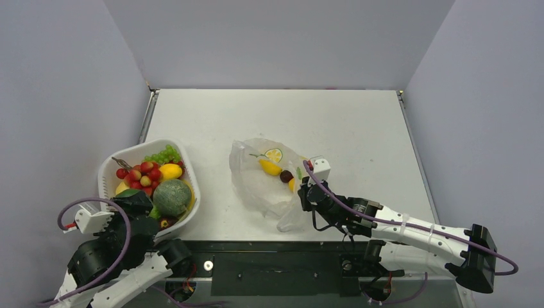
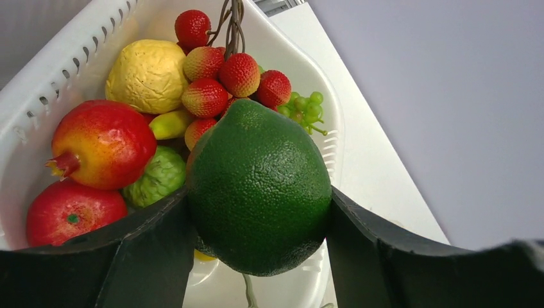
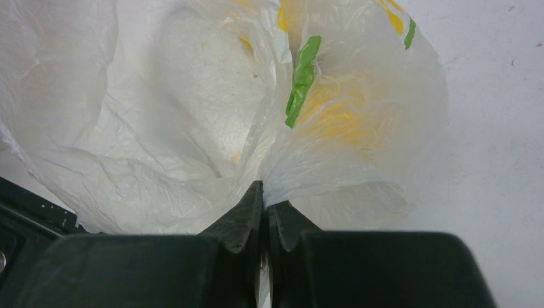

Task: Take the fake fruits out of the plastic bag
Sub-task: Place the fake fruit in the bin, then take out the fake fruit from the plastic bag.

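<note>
My left gripper (image 2: pixel 258 200) is shut on a round dark green fake fruit (image 2: pixel 260 183), its fingers pressed against both sides. It holds the fruit just above the near part of the white basket (image 2: pixel 51 77). From above, this gripper (image 1: pixel 136 200) sits at the basket's near-left rim. The plastic bag (image 1: pixel 256 183) lies crumpled at the table's middle, with a citrus slice (image 1: pixel 274 155) printed on its film, and a yellow fruit (image 1: pixel 269 168) and a dark plum (image 1: pixel 286 176) showing inside. My right gripper (image 3: pixel 265 196) is shut on a fold of the bag (image 3: pixel 160 128). A yellow fruit (image 3: pixel 333 115) shows through the film.
The white oval basket (image 1: pixel 109 167) at the left holds a pile of fruits: a green melon (image 1: pixel 171 197), green grapes (image 1: pixel 163 154), red lychees (image 2: pixel 218 70), a pomegranate (image 2: pixel 102 144) and a yellow lemon (image 2: pixel 146 74). The table's near edge is a dark rail (image 1: pixel 269 256).
</note>
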`<state>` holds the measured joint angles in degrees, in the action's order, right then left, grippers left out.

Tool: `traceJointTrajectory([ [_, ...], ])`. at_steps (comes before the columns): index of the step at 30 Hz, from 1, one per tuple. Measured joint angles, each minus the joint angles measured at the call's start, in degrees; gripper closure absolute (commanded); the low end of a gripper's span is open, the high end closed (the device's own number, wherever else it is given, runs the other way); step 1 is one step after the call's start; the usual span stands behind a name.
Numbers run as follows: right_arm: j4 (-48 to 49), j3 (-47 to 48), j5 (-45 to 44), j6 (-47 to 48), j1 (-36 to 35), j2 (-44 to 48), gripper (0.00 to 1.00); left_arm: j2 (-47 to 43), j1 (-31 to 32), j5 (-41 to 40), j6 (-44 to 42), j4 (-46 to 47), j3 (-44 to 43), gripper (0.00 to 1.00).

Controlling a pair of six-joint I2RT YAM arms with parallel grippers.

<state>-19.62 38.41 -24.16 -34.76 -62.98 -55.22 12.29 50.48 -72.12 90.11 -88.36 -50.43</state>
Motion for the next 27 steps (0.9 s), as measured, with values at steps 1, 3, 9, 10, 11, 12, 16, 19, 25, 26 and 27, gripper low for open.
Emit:
traceJointTrajectory([
  [1,0.0,0.02,0.0,0.0,0.0,-0.07,1.0,-0.52,-0.02,-0.24,0.79,-0.48,0.07,0.22],
  [3,0.02,0.07,0.0,0.02,0.02,-0.2,1.0,-0.52,-0.02,-0.61,1.53,-0.85,0.07,0.09],
  [9,0.04,0.22,0.07,0.22,0.04,-0.9,1.0,2.58,-0.07,-1.16,2.8,-1.09,0.09,0.03],
  [10,0.07,0.22,0.07,0.22,0.04,-0.9,1.0,3.06,-0.07,-1.16,2.78,-1.09,0.09,0.03],
  [11,0.09,0.22,0.07,0.22,0.04,-0.9,1.0,3.39,-0.07,-1.18,2.75,-1.09,0.09,0.03],
  [12,0.07,0.22,0.07,0.22,0.04,-0.92,1.0,3.52,-0.07,-1.18,2.45,-1.07,0.09,0.03],
  [16,0.11,0.22,0.09,0.22,0.04,-0.92,1.0,3.52,-0.07,-1.07,-5.31,2.99,0.42,0.03],
  [19,0.09,0.22,0.11,0.28,0.04,-0.92,1.0,3.54,-0.07,1.01,-18.73,14.43,2.27,0.03],
  [25,0.11,0.44,0.2,0.85,0.07,-0.98,1.0,9.66,-0.07,13.2,-42.6,40.63,5.99,0.03],
  [26,0.17,0.55,0.31,0.87,0.07,-1.05,1.0,12.46,-0.07,15.76,-44.78,43.95,5.99,0.03],
  [27,0.26,0.66,0.52,0.96,0.07,-1.18,1.0,15.32,-0.07,18.25,-46.42,46.9,5.97,0.03],
])
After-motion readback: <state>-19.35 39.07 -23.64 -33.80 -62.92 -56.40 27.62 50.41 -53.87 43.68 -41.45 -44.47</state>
